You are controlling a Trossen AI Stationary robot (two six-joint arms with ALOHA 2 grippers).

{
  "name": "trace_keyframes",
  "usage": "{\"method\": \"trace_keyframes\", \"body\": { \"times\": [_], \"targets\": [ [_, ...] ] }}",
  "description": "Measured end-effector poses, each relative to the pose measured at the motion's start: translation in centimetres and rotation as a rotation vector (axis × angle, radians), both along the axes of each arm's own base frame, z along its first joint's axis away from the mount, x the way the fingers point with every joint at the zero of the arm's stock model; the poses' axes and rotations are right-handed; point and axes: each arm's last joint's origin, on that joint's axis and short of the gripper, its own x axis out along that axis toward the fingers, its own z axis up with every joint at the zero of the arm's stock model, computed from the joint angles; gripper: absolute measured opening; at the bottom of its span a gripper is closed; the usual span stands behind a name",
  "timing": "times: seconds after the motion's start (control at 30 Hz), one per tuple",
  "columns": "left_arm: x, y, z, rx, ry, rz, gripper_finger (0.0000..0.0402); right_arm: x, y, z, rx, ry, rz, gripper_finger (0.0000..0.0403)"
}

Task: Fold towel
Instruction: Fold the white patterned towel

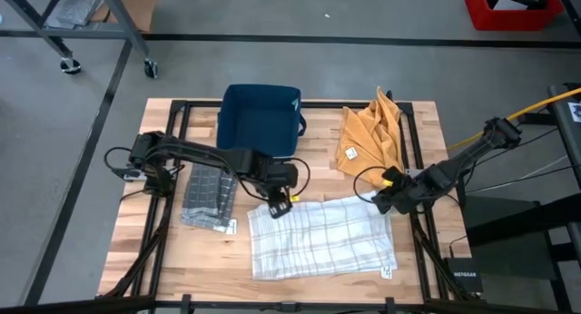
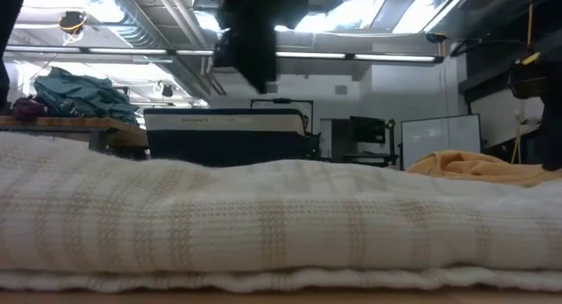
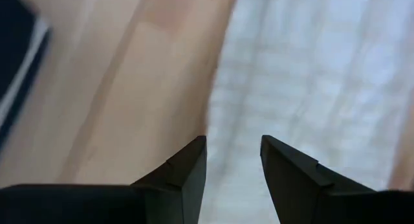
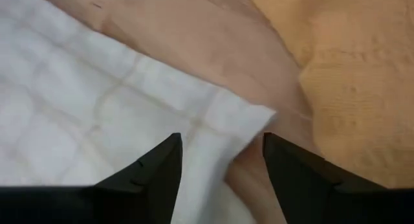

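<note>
Lying near the front edge of the bench (image 1: 172, 260), the white towel (image 1: 322, 239) is judged folded once already. Its far corners are flanked by the left hand (image 1: 277, 205) and right hand (image 1: 386, 201), both parted and empty; further folds remain.

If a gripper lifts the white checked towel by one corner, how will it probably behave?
The white towel would probably hang limp: it lies flat, with soft rumpled edges. It looks light, being thin woven cloth. It may drag across the wooden table rather than slide as one piece.
</note>
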Motion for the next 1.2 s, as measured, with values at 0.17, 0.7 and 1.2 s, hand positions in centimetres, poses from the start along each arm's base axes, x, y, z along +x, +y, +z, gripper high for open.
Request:
{"method": "trace_keyframes", "body": {
  "times": [0.17,0.7,1.2],
  "targets": [
    [2.6,-2.7,-0.6,-0.083,-0.234,0.029,0.0138,-0.3,-0.1,0.5,0.02,-0.028,0.094,0.0218],
    [5.9,-13.3,-7.8,-0.275,-0.376,0.03,0.0138,0.2,0.7,0.9,0.134,-0.062,0.201,0.0218],
    [1.7,-16.3,-12.0,-0.079,-0.033,0.171,0.0138,2.0,2.2,1.6,0.323,-0.166,0.206,0.0218]
  ]
}}
